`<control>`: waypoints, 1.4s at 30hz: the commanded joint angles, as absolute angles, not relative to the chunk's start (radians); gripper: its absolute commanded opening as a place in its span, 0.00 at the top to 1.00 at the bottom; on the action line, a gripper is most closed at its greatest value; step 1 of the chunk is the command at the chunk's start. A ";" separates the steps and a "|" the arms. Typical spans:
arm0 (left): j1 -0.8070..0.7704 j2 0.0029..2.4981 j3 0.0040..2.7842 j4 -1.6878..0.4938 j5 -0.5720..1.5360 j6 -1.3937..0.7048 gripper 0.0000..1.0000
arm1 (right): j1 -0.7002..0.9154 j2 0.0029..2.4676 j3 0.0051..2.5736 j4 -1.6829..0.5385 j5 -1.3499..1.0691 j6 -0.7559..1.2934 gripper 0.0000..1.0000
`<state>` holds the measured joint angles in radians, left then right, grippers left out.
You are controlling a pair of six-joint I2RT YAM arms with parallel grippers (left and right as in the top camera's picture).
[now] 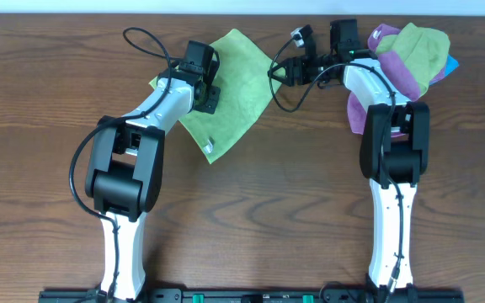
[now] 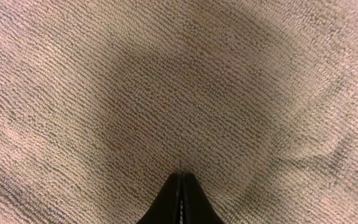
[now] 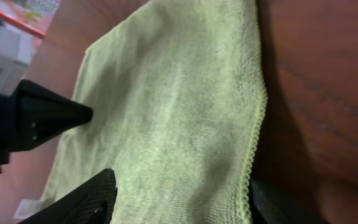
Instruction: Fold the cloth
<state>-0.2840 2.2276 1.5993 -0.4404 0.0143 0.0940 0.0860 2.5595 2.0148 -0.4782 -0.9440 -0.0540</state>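
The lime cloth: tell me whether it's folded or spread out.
Spread, not folded: the cloth lies flat on the table as one open square, white tag at a corner, no doubled edge visible.

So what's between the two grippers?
Just the cloth, spanning from the left gripper to the right gripper at its edge; clearest in the right wrist view.
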 commanded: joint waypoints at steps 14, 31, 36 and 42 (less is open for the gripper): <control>-0.253 2.272 1.589 -0.437 -0.011 0.118 0.94 | 0.085 2.573 2.028 -0.863 -1.060 -0.120 0.43; -0.234 2.272 1.589 -0.414 -0.012 0.135 0.95 | 0.044 2.221 2.028 -1.021 -1.316 -0.059 0.43; -0.234 2.272 1.589 -0.410 -0.012 0.135 0.94 | 0.039 2.147 2.028 -1.110 -0.938 -0.013 0.40; -0.234 2.272 1.589 -0.406 -0.012 0.136 0.94 | 0.055 2.148 2.026 -1.192 -0.735 -0.116 0.39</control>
